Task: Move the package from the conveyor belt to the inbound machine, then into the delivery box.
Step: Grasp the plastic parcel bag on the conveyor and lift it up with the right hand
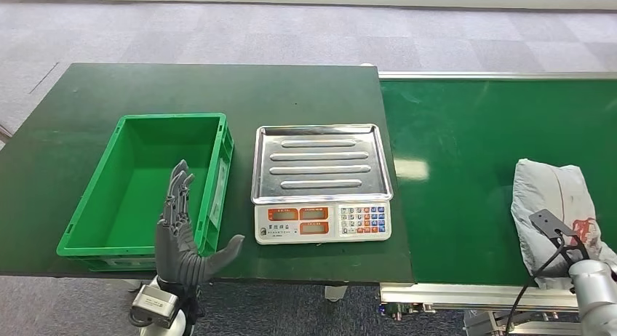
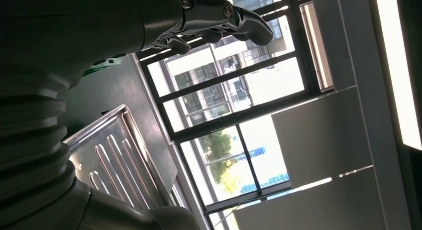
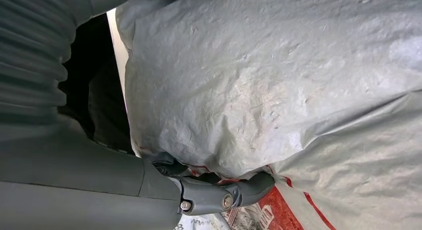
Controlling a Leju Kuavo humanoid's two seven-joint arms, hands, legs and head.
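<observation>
The right hand (image 3: 214, 192) pressed against the grey package (image 1: 553, 212) on the conveyor belt (image 1: 466, 169), grip unclear; the left hand (image 1: 182, 238) hovered wide, holding nothing, by the green crate (image 1: 94, 205).

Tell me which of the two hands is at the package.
The right hand: its fingers lie against the grey package on the conveyor belt. The left hand is raised, fingers spread, holding nothing, by the green box.

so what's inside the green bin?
Nothing visible: the bin shows a bare green floor. The raised left hand covers part of its near right corner, so that patch can't be checked.
</observation>
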